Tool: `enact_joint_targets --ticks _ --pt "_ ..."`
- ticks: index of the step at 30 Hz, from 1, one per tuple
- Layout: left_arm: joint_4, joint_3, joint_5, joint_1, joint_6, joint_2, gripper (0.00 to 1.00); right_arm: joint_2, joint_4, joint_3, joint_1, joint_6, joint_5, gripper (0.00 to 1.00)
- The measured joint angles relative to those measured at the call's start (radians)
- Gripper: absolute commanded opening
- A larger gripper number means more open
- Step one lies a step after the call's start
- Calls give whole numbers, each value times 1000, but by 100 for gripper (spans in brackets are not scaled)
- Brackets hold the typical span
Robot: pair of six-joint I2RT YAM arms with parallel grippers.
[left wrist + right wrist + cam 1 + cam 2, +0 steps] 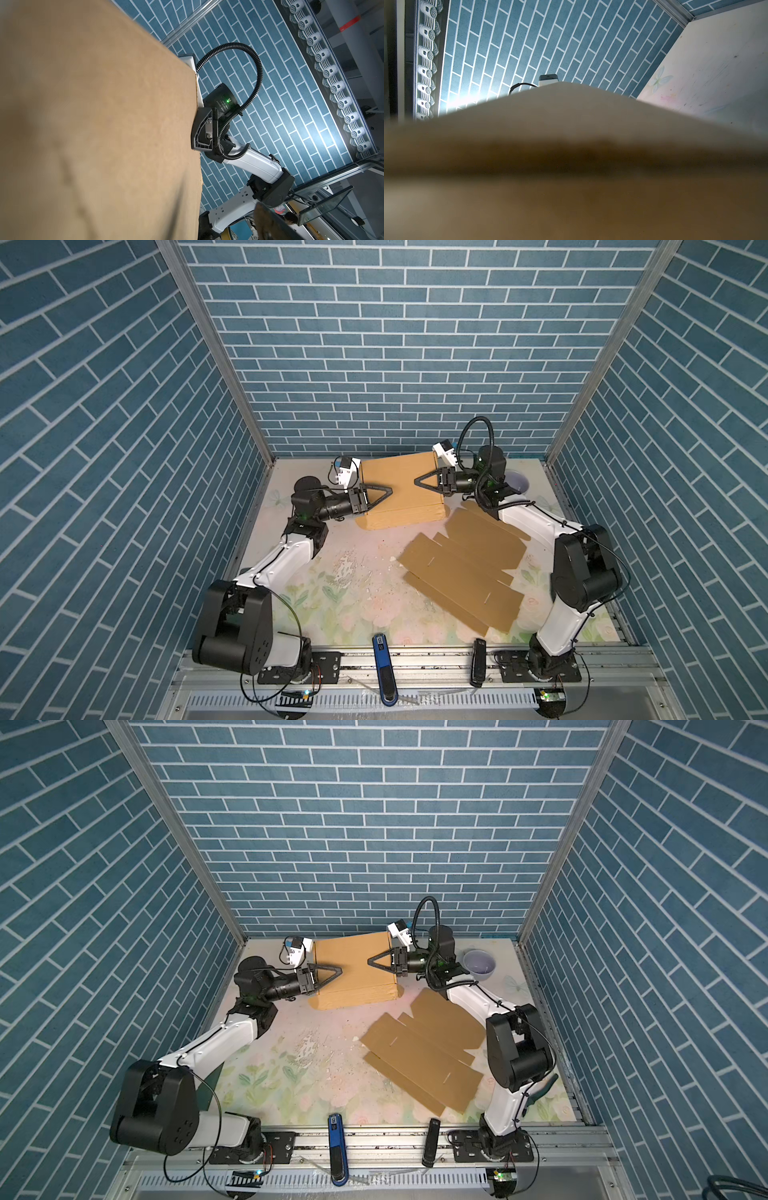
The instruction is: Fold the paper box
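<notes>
Paper box, one: a brown corrugated cardboard box (401, 489), partly assembled, held up in the air between the two grippers, above the back centre of the table (353, 572). Its long axis runs side to side, from one gripper to the other. The broad plain panel faces upward, the low ribbed front wall faces the near edge, and a rounded flap sticks out in the air at each lower front corner. Both wrist views are largely filled by its matte tan surface (93, 124), which is blurred in the right wrist view (571, 176).

Grippers, two, each black with triangular open-frame fingers. The left gripper (388, 491) reaches in from the box's left end, and its upper finger lies across the top panel. The right gripper (417, 482) mirrors it at the right end. The left gripper is spread open, but the right one's lower finger is hidden, so I cannot tell whether that gripper is spread or pinching the card.

Flat brown cardboard blanks (465, 580), apparently two, overlap each other and lie slotted and unfolded near the right arm.

Pale lavender round bowl (480, 963), one, at the back right.

Hand tools on the front rail, two: one blue (382, 664), one black (478, 662).

The table has a worn floral print, and blue brick-patterned walls (395, 344) surround it.
</notes>
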State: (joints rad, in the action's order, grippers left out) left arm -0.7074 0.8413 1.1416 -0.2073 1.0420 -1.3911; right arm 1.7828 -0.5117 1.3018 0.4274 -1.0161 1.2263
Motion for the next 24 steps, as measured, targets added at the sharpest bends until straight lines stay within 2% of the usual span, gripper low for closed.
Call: enact_joint_targets --ticks 8,14,24 --pt "-29 0 8 -5 16 -1 85 0 -69 -13 -11 -75 25 29" --pt "-99 2 5 -9 57 -32 82 7 -109 -13 -18 -106 31 29" --pt "-226 30 -18 -30 171 -132 77 15 -75 -11 -30 -84 21 29"
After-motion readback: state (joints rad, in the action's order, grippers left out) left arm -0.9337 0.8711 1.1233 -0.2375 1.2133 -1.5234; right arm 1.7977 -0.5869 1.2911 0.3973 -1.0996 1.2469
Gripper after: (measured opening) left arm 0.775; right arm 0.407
